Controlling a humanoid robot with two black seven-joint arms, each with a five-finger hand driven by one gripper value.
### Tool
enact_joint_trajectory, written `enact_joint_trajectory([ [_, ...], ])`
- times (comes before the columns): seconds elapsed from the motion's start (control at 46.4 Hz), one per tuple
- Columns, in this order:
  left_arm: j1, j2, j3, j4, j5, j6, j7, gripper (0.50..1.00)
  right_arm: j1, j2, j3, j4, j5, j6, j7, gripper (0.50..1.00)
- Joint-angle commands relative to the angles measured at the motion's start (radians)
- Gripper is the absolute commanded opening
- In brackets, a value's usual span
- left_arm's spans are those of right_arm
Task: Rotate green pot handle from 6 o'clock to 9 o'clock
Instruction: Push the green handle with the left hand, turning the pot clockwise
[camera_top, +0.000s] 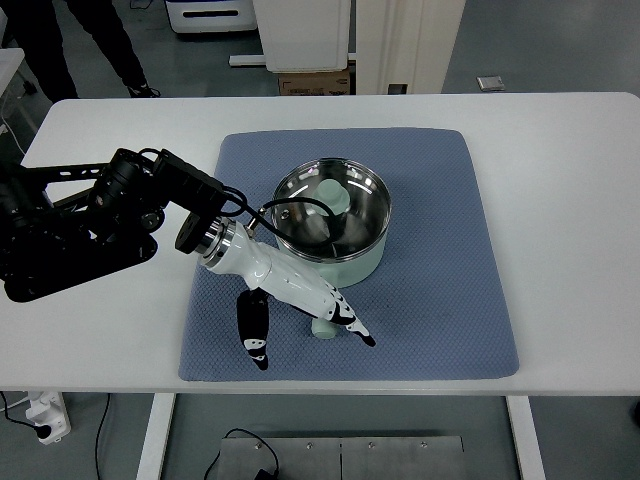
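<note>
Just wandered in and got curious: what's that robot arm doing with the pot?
The robot's left hand reaches over the blue mat to the handle of a pale green pot with a glass lid. The handle points toward the near edge of the table, and the fingers lie across it. They aren't gripping it. The right arm is out of view.

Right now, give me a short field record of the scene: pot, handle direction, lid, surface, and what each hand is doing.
pot: pale green metal pot, on the mat
handle: pale green stub handle, pointing to 6 o'clock, toward the near edge
lid: glass lid with pale green knob, on the pot
surface: blue textured mat on a white table
left hand: left hand over the handle, fingers extended; contact unclear
right hand: not in view
</note>
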Motion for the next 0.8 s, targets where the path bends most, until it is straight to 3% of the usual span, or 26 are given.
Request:
enact_joint_trajectory([
  [0.0,-0.002,0.003,0.015,-0.004,0.008,0.0,-0.004,1.0,0.0,0.0,0.0,0.0,0.0,0.0,-0.001,1.0],
  [0.561,-0.029,0.02,0.034,-0.012,0.018,0.0,-0.032,1.0,0.0,0.0,0.0,0.0,0.0,0.0,-0.001,1.0],
  [0.776,-0.046,0.069,0.055,-0.047,0.091,0.0,-0.098,1.0,0.0,0.0,0.0,0.0,0.0,0.0,-0.001,1.0],
])
